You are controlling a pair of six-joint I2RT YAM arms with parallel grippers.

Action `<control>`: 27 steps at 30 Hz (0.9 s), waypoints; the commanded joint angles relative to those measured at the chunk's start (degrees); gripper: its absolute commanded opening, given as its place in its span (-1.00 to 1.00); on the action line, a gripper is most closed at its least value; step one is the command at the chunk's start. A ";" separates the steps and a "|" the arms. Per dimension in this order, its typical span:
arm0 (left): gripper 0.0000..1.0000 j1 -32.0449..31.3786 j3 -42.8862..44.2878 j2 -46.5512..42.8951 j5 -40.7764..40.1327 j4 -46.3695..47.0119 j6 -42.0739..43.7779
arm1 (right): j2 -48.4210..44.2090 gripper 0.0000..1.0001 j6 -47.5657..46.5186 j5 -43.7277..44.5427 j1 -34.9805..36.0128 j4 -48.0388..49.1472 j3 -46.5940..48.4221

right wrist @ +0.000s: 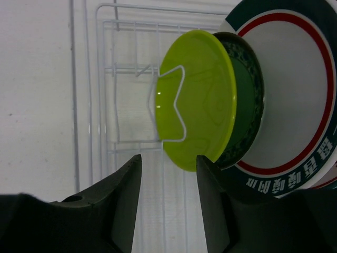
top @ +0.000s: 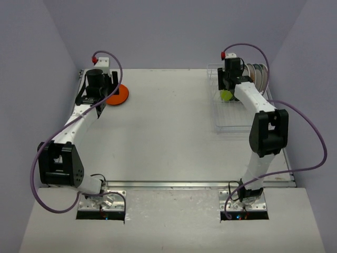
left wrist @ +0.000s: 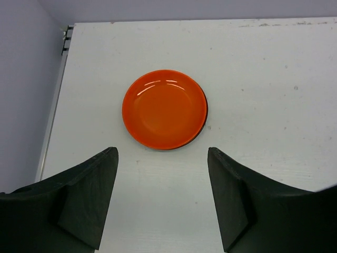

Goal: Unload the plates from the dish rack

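A: What colour is the flat plate (left wrist: 164, 109) on the white table (left wrist: 274, 63)?
B: Glossy orange, plain.
A: And in the white wire rack (right wrist: 117, 84)?
B: The front plate (right wrist: 202, 113) is plain lime green. At its three o'clock is a dark green plate (right wrist: 248, 100) with a patterned rim, then a white plate (right wrist: 292, 79) with a teal band, red ring and white lettering.

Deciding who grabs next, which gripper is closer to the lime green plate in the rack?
Right. The right gripper is just short of the green plate, fingers part open with nothing between them. The left gripper is across the table, above the orange plate.
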 commanded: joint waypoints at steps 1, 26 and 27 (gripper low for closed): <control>0.33 -1.75 -2.79 -2.54 -3.58 1.58 1.91 | 2.64 -0.09 -1.54 5.00 -2.19 4.47 6.99; 0.42 -5.87 -2.09 -2.37 -5.04 -0.35 0.69 | 6.97 -0.97 -1.12 0.93 -5.54 3.49 9.81; 0.42 -5.87 -2.04 -2.37 -5.21 -0.30 0.60 | 6.00 -1.00 -1.27 0.70 -5.31 3.41 9.62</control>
